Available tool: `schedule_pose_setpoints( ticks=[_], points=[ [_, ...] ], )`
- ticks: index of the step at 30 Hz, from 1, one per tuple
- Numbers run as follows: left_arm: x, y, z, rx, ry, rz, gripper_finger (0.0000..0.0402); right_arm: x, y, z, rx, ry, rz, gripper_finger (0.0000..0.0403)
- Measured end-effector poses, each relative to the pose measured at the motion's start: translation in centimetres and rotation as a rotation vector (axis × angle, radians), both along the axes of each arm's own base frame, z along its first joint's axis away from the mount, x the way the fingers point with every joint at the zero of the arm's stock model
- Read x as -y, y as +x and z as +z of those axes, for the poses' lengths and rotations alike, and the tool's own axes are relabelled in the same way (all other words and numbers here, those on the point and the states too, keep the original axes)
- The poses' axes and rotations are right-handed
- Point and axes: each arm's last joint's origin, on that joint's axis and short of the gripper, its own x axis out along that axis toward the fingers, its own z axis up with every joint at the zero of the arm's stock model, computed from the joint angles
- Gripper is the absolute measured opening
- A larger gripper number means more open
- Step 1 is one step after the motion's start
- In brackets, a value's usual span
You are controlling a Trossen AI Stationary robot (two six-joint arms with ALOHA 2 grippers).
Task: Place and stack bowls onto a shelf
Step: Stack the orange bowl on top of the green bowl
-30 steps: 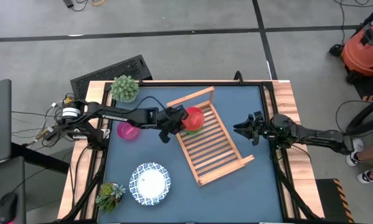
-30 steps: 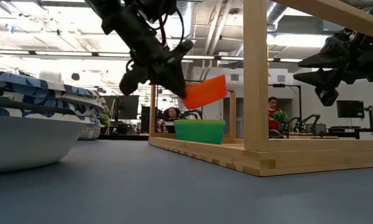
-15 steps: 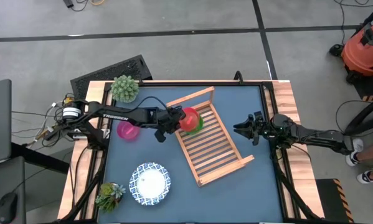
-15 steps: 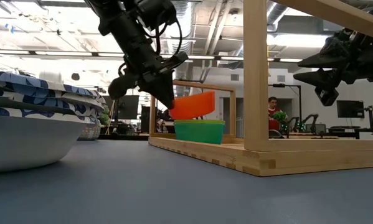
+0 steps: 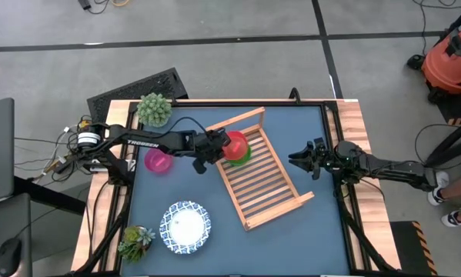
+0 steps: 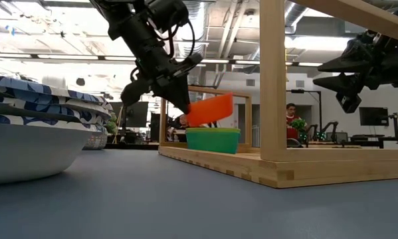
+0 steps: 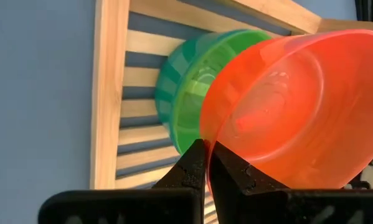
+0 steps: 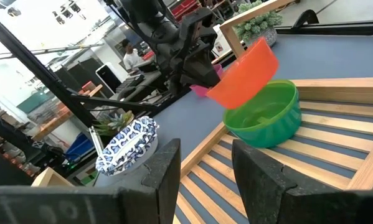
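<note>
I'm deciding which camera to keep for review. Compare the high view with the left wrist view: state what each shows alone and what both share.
Only the high view shows the pink bowl, the white patterned dish, two potted plants and the waiting right gripper, open beside the shelf.

Only the left wrist view shows the left gripper's jaws pinched shut on the red bowl's rim.

Both show the tilted red bowl over the green bowl on the shelf's slats.

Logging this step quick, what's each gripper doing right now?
Left gripper: closed on the red bowl's rim, above the green bowl.
Right gripper: open, holding nothing.
</note>
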Motion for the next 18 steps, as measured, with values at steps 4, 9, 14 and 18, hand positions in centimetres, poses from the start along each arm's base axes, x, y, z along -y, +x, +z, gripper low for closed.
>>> schedule_pose_setpoints(
  ticks=[4, 9, 14, 18],
  points=[
    [-0.14, -0.07, -0.05, -0.009, 0.010, 0.013, 0.0000, 0.00, 0.00, 0.00, 0.000, 0.000, 0.000, 0.0171],
    [-0.13, -0.07, -0.05, -0.007, 0.006, 0.013, 0.0000, 0.00, 0.00, -0.01, 0.000, 0.000, 0.000, 0.0171],
    [0.06, 0.02, -0.01, 0.000, 0.010, 0.011, 0.0000, 0.00, 0.00, 0.00, 0.000, 0.000, 0.000, 0.0171],
    [0.28, 0.08, 0.00, 0.007, 0.002, 0.030, 0.0000, 0.00, 0.00, 0.00, 0.000, -0.001, 0.000, 0.0171]
  ],
)
